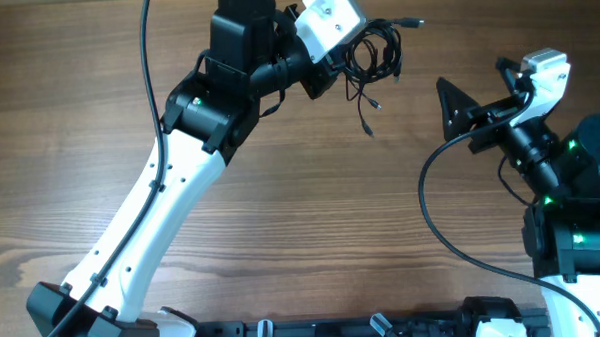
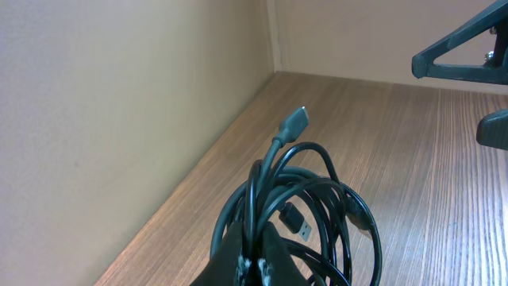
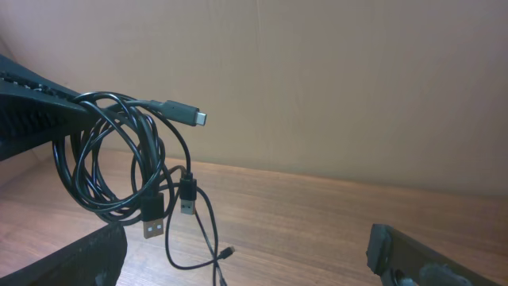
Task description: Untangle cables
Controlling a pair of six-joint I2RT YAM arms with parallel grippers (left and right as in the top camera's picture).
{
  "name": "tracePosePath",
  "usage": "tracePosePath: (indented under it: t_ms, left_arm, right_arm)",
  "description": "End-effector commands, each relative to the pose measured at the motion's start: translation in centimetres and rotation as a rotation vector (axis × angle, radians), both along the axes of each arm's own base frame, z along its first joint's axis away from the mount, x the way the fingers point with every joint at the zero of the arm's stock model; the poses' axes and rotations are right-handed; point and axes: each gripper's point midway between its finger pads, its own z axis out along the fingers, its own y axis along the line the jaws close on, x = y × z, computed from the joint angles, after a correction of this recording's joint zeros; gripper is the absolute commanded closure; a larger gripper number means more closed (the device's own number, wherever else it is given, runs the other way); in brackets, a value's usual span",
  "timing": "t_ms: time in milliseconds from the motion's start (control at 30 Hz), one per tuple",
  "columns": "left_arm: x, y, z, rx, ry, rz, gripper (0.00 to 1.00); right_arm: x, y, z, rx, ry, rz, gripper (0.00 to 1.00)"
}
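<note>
Several thin black cables (image 3: pixel 119 163), looped, plugs dangling.

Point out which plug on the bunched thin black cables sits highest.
The slim silver-tipped plug jutting sideways above the coiled black cables; the rest dangle below.

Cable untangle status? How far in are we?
Early. Done: the left gripper is shut on the cables and holds the bunch raised above the table. In hand: the right gripper is open and empty beside the bunch, with nothing grasped yet. Left: all the separating. The loops hang coiled together, and only plug ends such as the USB-C plug dangle free.
</note>
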Motion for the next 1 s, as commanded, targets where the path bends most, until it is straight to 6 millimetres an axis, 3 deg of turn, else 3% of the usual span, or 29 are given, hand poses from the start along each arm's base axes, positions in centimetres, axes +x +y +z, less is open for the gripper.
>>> tracePosePath:
  t_ms: [0,300,500,733,967]
  left_arm:
    - [-0.6,0.4,1.9,-0.049,0.005,0.019,0.96]
    - [-0.7,0.4,1.9,-0.139,0.147,0.060,0.96]
    - [-0.8,0.3,1.9,-0.139,0.148,0.053,0.96]
    - [-5.6,-1.9,2.8,-0.157,0.133,-0.271,0.96]
    - [-7.0,-2.3,3.1,-0.171,0.143,-0.359,0.96]
  right_arm:
    - [-0.4,0.3,1.2,0.015,-0.024,0.017,0.00]
    - [-0.4,0.3,1.4,0.092,0.000,0.008,0.00]
    - [-1.0,1.6,1.6,0.091,-0.005,0.095,0.00]
    - [-1.8,4.7,1.3,0.091,-0.005,0.321,0.00]
    - [-2.0,6.0,1.1,0.105,-0.003,0.428,0.00]
